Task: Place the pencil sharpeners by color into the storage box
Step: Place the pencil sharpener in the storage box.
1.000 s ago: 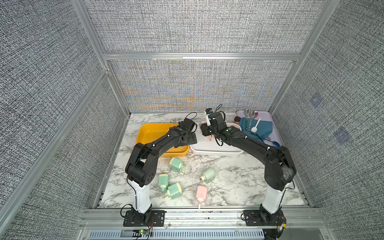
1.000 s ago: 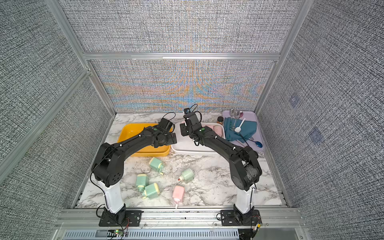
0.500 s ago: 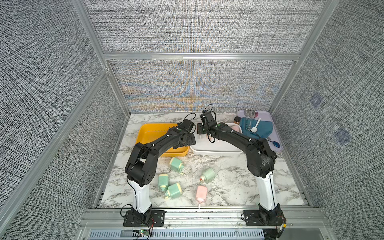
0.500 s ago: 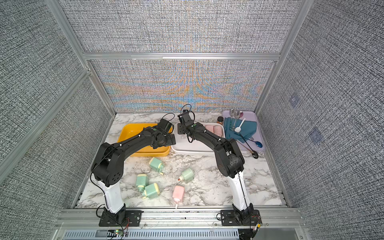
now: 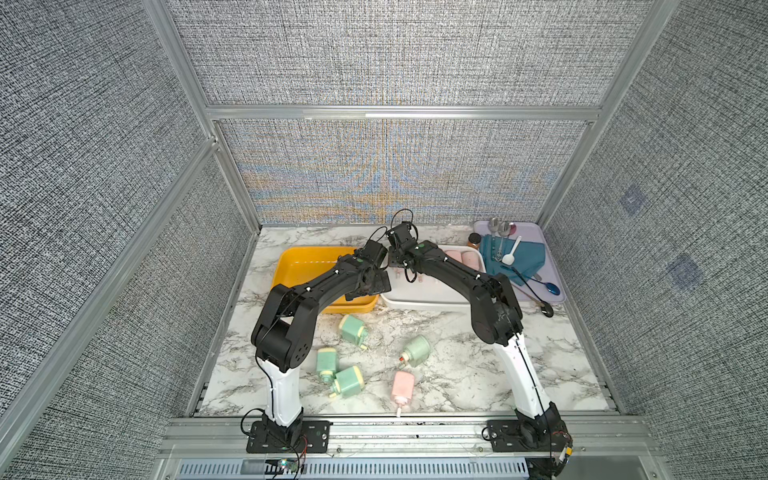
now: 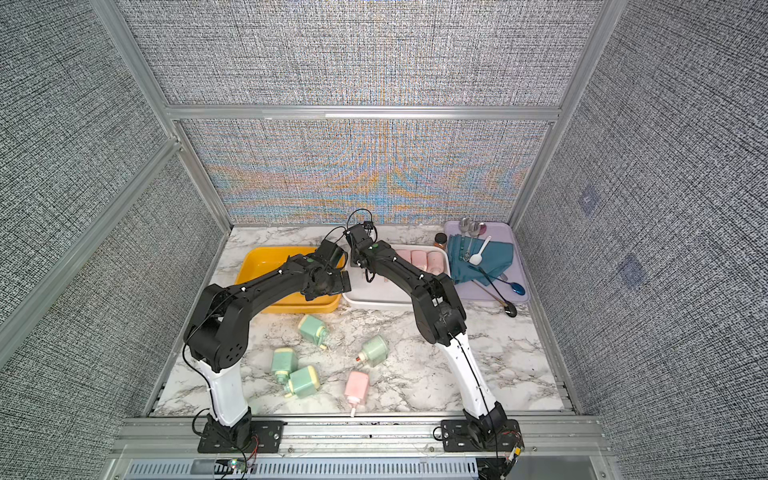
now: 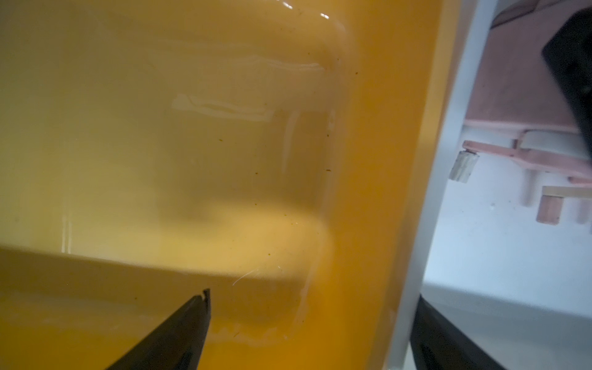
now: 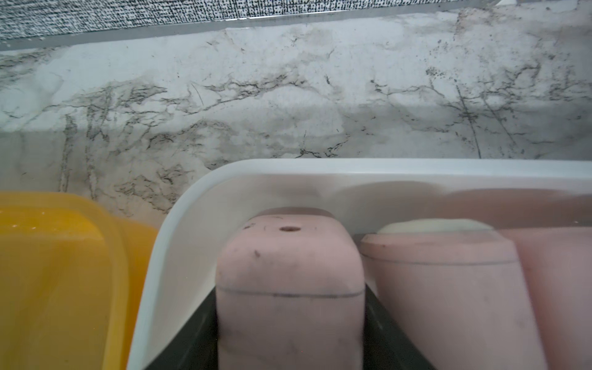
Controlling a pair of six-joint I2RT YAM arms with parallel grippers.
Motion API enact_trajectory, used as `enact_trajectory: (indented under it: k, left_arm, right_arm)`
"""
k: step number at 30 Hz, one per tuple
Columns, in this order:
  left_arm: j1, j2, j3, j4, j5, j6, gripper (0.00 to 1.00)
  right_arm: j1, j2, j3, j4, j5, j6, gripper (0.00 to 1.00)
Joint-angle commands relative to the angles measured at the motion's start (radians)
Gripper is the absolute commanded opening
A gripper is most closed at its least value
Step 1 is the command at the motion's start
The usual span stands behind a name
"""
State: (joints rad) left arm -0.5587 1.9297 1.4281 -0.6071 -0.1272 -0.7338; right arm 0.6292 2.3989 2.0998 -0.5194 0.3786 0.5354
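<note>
Your count: 4 mint sharpeners (image 5: 352,328), 1 loose pink sharpener (image 5: 402,385) on marble-pattern table (image 5: 457,374); 3 binned pink sharpeners (image 6: 436,261) countable in white bin (image 6: 382,303). All boxy, rounded plastic, necks varying in color. Your right claw (image 8: 290,298) clamps held pink sharpener (image 8: 290,256) inside white bin. Left claw (image 7: 314,333) wide, empty, above glossy yellow bin (image 7: 160,128).

Four green sharpeners (image 5: 352,328) and a stray pink one (image 5: 402,385) are lying on the marble (image 5: 457,365), pink sharpeners (image 8: 290,288) sitting in the white box (image 5: 424,306).
</note>
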Motion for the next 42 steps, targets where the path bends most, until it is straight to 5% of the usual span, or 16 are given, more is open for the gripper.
enact_trajectory:
  k: [1,18,27,42]
  left_arm:
    - [0.003,0.002,0.000,-0.005,0.006,0.004,1.00]
    - [0.003,-0.017,0.003,-0.013,-0.005,0.011,1.00]
    - [0.003,-0.018,0.000,-0.012,-0.003,0.013,1.00]
    - [0.003,-0.030,-0.013,-0.003,0.006,0.017,1.00]
  right_arm:
    - [0.005,0.007,0.026,-0.031,0.074,0.010,0.60]
    - [-0.003,0.024,0.058,-0.105,0.063,-0.020,0.65]
    - [0.000,-0.010,0.027,-0.081,0.080,-0.025,0.52]
    - [0.014,-0.003,0.016,-0.100,0.136,-0.025,0.57]
